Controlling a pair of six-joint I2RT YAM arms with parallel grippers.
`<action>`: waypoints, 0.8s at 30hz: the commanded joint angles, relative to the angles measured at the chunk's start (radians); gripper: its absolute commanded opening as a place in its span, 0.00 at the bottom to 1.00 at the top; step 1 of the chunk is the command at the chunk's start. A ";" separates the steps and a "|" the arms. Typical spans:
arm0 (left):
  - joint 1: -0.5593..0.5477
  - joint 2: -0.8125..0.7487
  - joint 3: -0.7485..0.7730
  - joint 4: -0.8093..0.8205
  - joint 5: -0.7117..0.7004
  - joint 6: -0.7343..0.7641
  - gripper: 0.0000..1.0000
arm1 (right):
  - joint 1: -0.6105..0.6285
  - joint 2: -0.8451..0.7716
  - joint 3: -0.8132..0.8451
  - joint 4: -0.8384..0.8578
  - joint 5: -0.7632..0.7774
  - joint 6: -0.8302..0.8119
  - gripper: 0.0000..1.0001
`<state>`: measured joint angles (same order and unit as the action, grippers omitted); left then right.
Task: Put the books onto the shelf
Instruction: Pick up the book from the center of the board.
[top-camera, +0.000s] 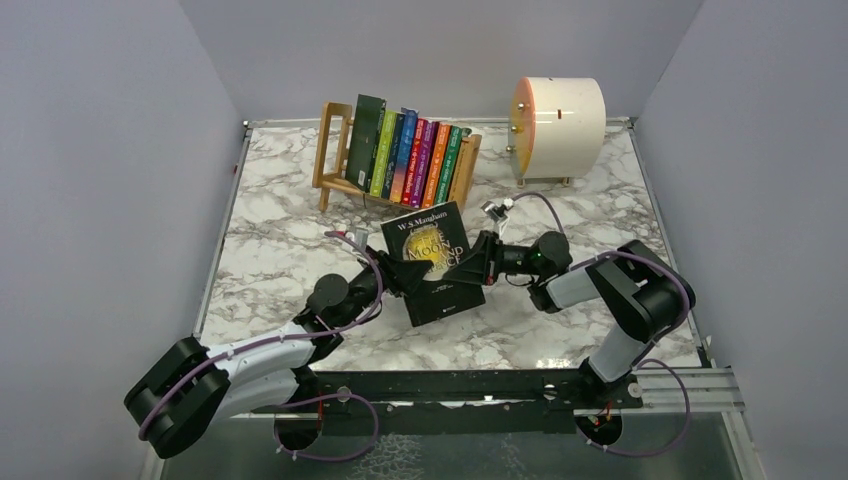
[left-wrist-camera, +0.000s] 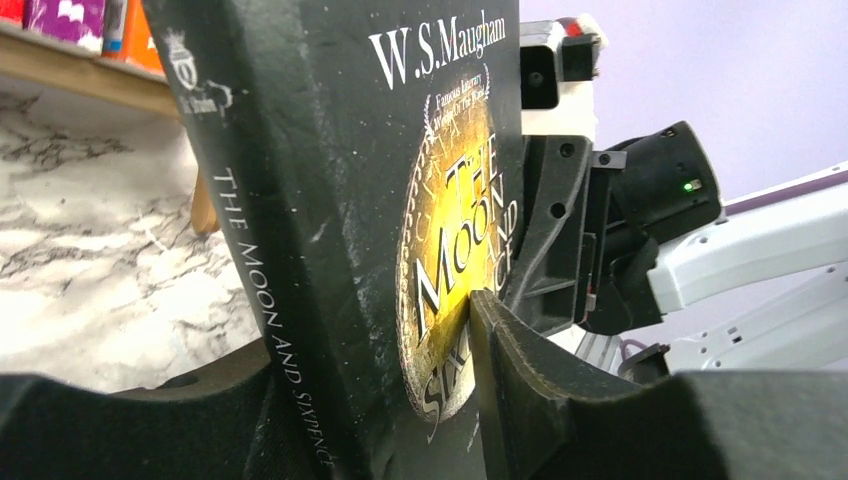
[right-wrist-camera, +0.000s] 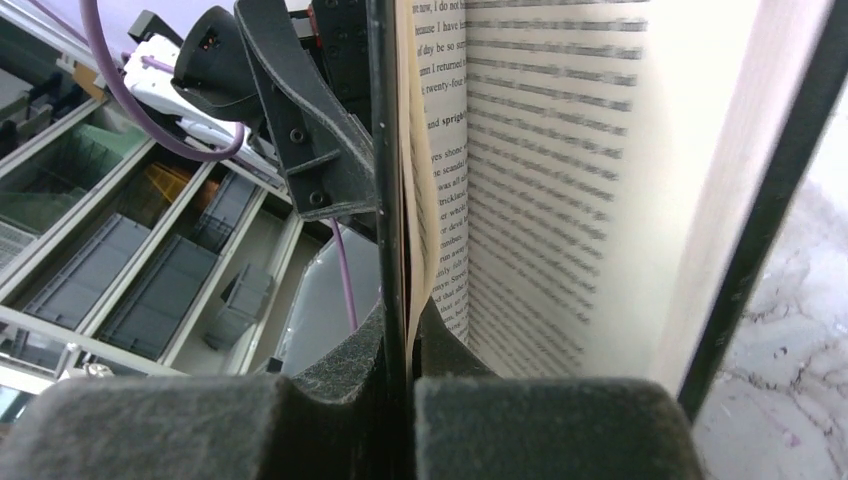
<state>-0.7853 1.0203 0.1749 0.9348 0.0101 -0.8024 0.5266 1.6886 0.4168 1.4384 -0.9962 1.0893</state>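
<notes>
A black book (top-camera: 435, 262), "The Moon and Sixpence", hangs tilted above the marble between both grippers. My left gripper (top-camera: 405, 275) clasps its spine side; in the left wrist view (left-wrist-camera: 370, 340) one finger (left-wrist-camera: 500, 340) presses the gold cover art and the other lies behind the book (left-wrist-camera: 330, 200). My right gripper (top-camera: 478, 262) is shut on the front cover and a few pages (right-wrist-camera: 405, 310), so the book (right-wrist-camera: 560, 180) gapes open. Several books (top-camera: 410, 155) with bright spines stand in the light-wood shelf (top-camera: 330, 160) at the back.
A cream cylindrical drum (top-camera: 558, 115) stands at the back right. Grey walls close in the marble table (top-camera: 270, 250) on three sides. The shelf's wooden rail (left-wrist-camera: 80, 75) shows behind the book in the left wrist view.
</notes>
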 joint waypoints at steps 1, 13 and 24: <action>-0.008 -0.033 0.070 0.082 0.044 0.000 0.36 | 0.010 0.018 0.079 0.340 -0.084 0.045 0.01; 0.001 0.026 0.178 0.083 0.088 0.019 0.32 | 0.010 0.035 0.176 0.339 -0.104 0.089 0.01; 0.011 0.116 0.267 0.083 0.101 0.012 0.37 | 0.010 0.002 0.165 0.163 0.007 0.002 0.01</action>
<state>-0.7448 1.0981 0.3447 0.9192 0.0109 -0.7780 0.4755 1.7187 0.5766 1.4441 -1.0515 1.1683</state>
